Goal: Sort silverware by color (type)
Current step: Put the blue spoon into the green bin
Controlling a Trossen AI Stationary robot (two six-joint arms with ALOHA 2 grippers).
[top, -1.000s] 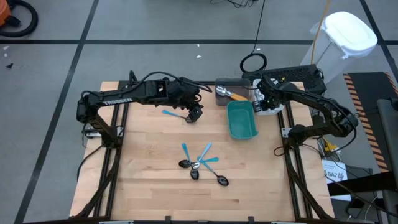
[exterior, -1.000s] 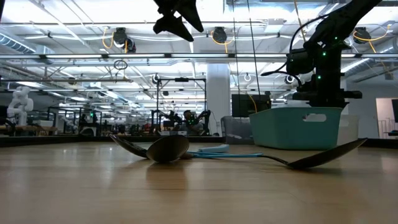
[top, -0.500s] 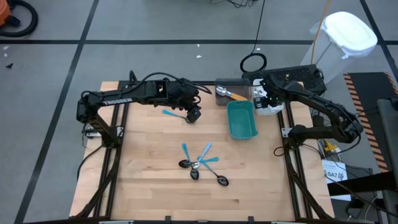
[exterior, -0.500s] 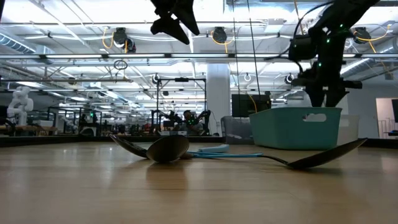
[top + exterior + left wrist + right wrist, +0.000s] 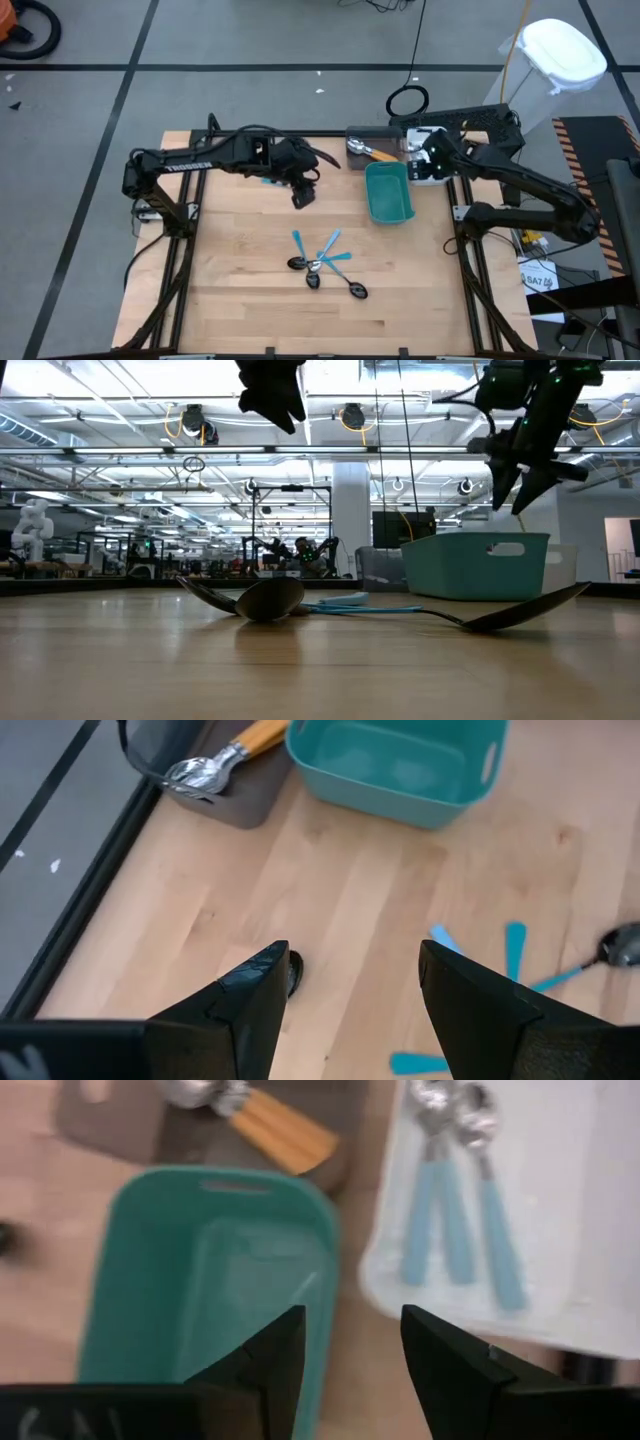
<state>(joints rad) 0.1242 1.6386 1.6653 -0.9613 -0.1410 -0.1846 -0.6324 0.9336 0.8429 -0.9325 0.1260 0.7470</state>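
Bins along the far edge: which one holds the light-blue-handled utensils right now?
The white bin, on the right beside the teal bin. Three light-blue-handled utensils lie in it. The gray bin holds an orange-handled utensil, and the teal one looks empty.

Robotics lab — other robot arms (image 5: 300, 550) behind, white humanoid (image 5: 30, 525), ceiling rails

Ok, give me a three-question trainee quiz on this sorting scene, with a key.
1. True or false: the teal bin has utensils in it.
2. Which bin holds the orange-handled utensil? A) teal B) gray C) white
3. Fill in: the utensils lying in the white bin have ____ handles.

Key: 1. False, the teal bin looks empty. 2. B, the gray bin. 3. Light blue: light-blue-handled spoons lie there, below the open right gripper.
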